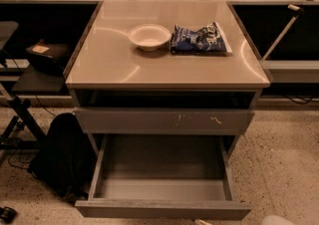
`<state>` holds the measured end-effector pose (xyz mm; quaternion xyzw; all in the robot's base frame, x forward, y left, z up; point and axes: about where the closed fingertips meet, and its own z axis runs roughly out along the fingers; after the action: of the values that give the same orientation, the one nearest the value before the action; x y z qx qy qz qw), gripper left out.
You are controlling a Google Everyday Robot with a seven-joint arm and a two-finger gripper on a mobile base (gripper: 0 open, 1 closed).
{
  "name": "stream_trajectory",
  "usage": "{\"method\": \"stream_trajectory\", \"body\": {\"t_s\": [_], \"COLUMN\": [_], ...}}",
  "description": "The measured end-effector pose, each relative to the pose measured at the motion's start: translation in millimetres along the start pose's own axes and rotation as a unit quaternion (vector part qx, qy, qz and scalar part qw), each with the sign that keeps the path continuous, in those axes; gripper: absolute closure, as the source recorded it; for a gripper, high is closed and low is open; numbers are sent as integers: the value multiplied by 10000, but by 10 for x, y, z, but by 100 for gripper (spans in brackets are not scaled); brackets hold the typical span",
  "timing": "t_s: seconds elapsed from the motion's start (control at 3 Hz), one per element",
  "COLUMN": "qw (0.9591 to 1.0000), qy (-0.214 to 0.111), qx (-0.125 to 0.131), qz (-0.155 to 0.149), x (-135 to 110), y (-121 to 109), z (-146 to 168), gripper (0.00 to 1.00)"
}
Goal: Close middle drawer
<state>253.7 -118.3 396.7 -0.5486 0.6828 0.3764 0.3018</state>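
Note:
The middle drawer (162, 209) is pulled far out at the bottom of the grey cabinet. Its front is plain and flat, and its grey box tray (162, 167) is open and empty. Above it sits a shut drawer front with pale scratch marks (164, 119). Above that is a dark open gap under the tabletop. The tip of my gripper just shows at the bottom edge. A pale rounded shape (279, 220) shows at the bottom right edge, and I cannot tell what it is.
A white bowl (149, 36) and a blue snack bag (199, 38) lie on the beige tabletop (114, 64). A black backpack (62, 157) leans on the floor left of the drawer. A dark stand with a box (42, 52) is further left. Speckled floor lies to the right.

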Motion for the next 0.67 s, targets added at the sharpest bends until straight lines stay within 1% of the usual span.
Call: {"method": "stream_trajectory", "body": {"t_s": [0.33, 0.67], "qw": [9985, 9939], "qy": [-300, -513], "qx": [73, 307], "qz": [-442, -923], "x": [-192, -479], "y": [-369, -650], "z": [235, 441], "gripper": [0, 0]}}
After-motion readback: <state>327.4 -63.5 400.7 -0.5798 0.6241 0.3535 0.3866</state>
